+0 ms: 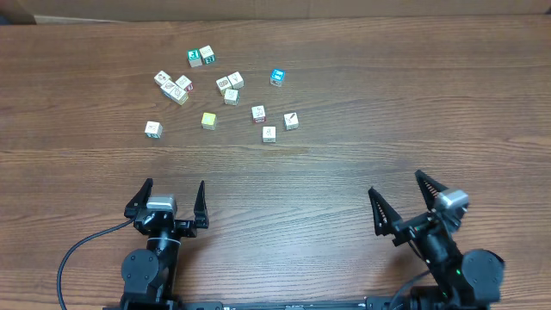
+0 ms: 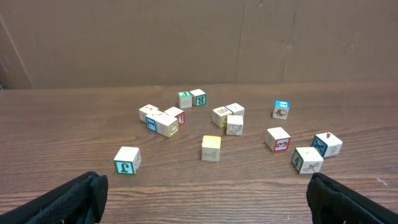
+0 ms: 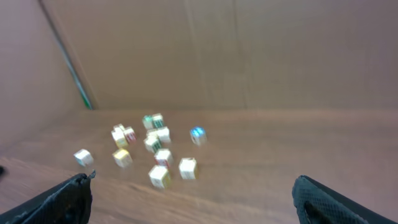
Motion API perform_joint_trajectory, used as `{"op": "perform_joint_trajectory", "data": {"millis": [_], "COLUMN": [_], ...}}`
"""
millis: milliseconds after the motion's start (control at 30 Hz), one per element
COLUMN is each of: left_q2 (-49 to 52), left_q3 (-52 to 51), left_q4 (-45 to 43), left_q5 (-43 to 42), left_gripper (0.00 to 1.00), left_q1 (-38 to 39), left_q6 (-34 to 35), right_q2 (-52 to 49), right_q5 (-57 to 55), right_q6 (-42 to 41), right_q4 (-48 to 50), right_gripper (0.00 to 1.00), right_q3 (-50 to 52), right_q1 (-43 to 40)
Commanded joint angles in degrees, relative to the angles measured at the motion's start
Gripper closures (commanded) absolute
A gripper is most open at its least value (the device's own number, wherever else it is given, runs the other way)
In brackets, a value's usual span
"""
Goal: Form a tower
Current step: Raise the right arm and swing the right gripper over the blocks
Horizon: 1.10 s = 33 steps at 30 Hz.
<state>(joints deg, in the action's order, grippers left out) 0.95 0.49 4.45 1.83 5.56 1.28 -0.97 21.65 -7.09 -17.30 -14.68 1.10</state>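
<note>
- Wooden cubes (image 1: 231,96) with coloured pictures and letters lie scattered in a single layer on the far, left-of-centre part of the brown table (image 1: 387,112); some touch side by side, and none that I can see sits on another
- Plain yellow-green cube (image 1: 208,120) lies among them toward the near side of the scatter, and a blue-topped cube (image 1: 276,77) sits toward its far right
- Left gripper (image 1: 174,185) is raised at the near edge, pointing straight at the cubes, jaws spread wide with nothing between them, well apart from the scatter
- Right gripper (image 1: 396,182) is at the near right, turned slightly leftward, jaws likewise spread and empty; its wrist view is blurred, the cubes small and left of centre
- Black cable (image 1: 77,250) curves away from the left gripper
</note>
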Motion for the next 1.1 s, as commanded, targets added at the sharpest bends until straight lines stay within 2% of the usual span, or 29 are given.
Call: {"op": "perform_joint_trajectory", "data": {"millis": [0,300,600,867,1067], "left_q2": [-0.7,-0.7,-0.7,-0.7,-0.7], "left_q3": [-0.2,-0.2,-0.2,-0.2,-0.2], "left_q4": [-0.1,-0.1,-0.1,-0.1,-0.1], "left_q5": [-0.8,-0.8,-0.8,-0.8,-0.8], "left_gripper": [0.01,0.0,0.01,0.0,0.0], "left_q1": [-0.4,-0.4,-0.4,-0.4,-0.4], "left_q6": [-0.9,-0.9,-0.9,-0.9,-0.9], "right_q2": [-1.7,-17.1,-38.5,-58.7,-69.6], "right_q5": [2.3,9.5,11.8,14.9,17.1], "right_q6": [-0.2,-0.2,-0.2,9.6,11.5], "right_q4": [-1.0,-8.3,-26.9,-48.2,-52.9], "right_gripper": [0.0,0.0,0.0,0.0,0.0], "right_q3": [-5.9,-24.0,-48.9,-78.4,-93.9], "right_q1": [-0.5,-0.5,-0.5,-0.5,-0.5]}}
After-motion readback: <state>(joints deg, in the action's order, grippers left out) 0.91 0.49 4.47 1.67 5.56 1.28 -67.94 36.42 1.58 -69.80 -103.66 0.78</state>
